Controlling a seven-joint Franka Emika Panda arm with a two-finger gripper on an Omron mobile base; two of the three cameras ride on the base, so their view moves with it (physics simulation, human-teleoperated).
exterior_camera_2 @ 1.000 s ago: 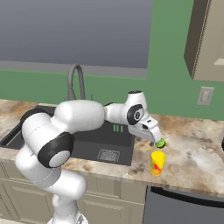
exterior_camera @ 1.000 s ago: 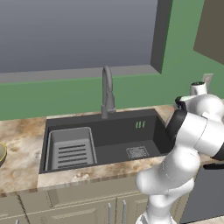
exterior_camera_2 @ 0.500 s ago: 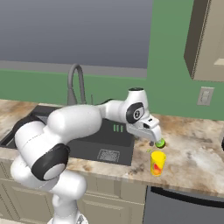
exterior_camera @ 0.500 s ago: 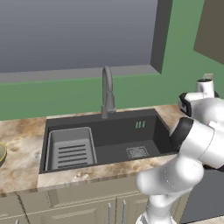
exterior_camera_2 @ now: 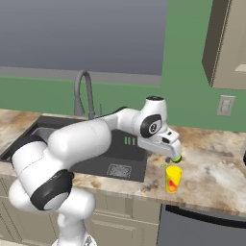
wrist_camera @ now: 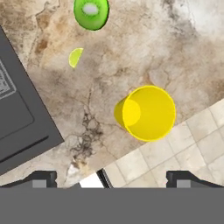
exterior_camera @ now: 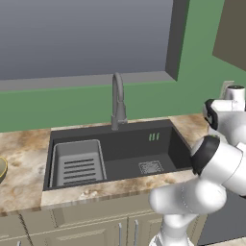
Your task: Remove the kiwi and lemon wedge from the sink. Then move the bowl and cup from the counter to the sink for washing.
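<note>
The kiwi (wrist_camera: 91, 13) is a bright-green half with a pale centre, lying cut face up on the counter (wrist_camera: 175, 48), out of the sink (exterior_camera: 125, 158) and to its right; in the right base view it peeks out as a green spot (exterior_camera_2: 177, 157) just under the hand. Near it lies the lemon wedge (wrist_camera: 75, 57), a tiny yellow-green sliver, also on the marbled stone and apart from the kiwi. The cup (wrist_camera: 148, 113) stands upright on the counter close to its front edge, yellow and open-topped in the hand view; from the right base view its side shows a red mark (exterior_camera_2: 173, 178). The sink's dark basin holds the grey ribbed rack (exterior_camera: 78, 163) at its left end and the square drain (exterior_camera: 151, 167) toward the right, with the gooseneck faucet (exterior_camera: 117, 100) behind. A sliver of the tan bowl (exterior_camera: 2, 169) shows on the counter at the far left of the left base view. The arm reaches across the sink's right end, and the gripper (exterior_camera_2: 173, 154) hangs over the counter, pointing down, above the kiwi and cup, with its jaws spread wide and nothing between them.
</note>
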